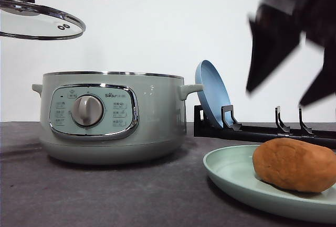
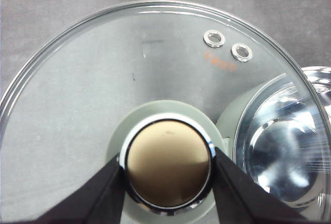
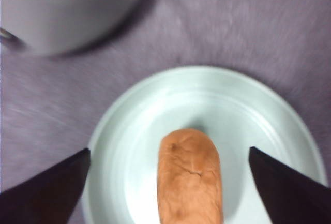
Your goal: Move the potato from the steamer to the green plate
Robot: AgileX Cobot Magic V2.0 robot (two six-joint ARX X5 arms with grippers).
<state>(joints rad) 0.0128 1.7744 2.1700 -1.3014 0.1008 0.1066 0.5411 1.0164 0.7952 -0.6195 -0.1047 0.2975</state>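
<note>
1. Glass lid [image 1: 39, 20], at 10 o'clock in the front view: held aloft by the left gripper [image 2: 168, 168], whose fingers are clamped on the lid's knob [image 2: 168, 164].
2. Steamer [image 1: 110, 117]: stands uncovered on the dark table [image 1: 94, 195].
3. Blue plate [image 1: 212, 93]: leans upright in a black rack [image 1: 262, 130].
4. Green plate [image 1: 231, 177], at 5 o'clock: carries the potato [image 1: 294, 164].
5. Right gripper [image 3: 168, 182]: fingers wide apart, raised above the potato, touching nothing.
</note>
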